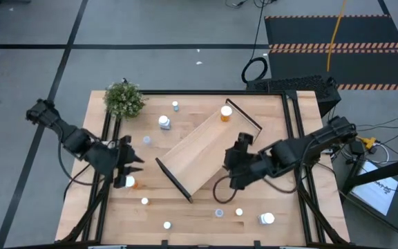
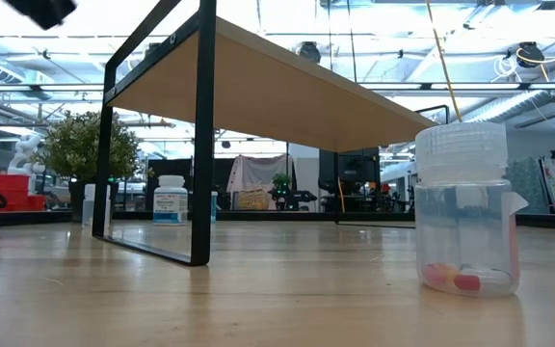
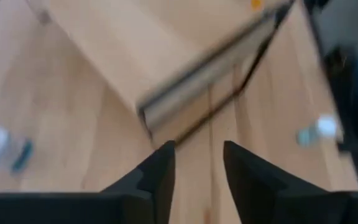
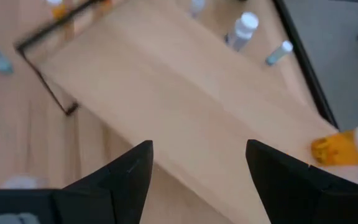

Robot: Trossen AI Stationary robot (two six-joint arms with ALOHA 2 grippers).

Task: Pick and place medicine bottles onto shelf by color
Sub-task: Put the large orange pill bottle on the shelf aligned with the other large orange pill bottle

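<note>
The long light-wood shelf with black end brackets [image 1: 206,152] sits diagonally mid-bench, one orange white-capped bottle [image 1: 226,113] standing on its far end. The left end effector [image 1: 131,166] hovers off the shelf's near-left corner, fingers [image 3: 160,174] spread and empty, an orange bottle [image 1: 130,182] just beside it on the wooden bench [image 1: 185,214]. The right end effector [image 1: 232,164] hangs over the shelf's right edge, fingers [image 4: 129,171] wide apart, holding nothing. Small pale bottles dot the bench; a larger white one [image 1: 164,122] stands near the green bushy plant [image 1: 124,99].
</note>
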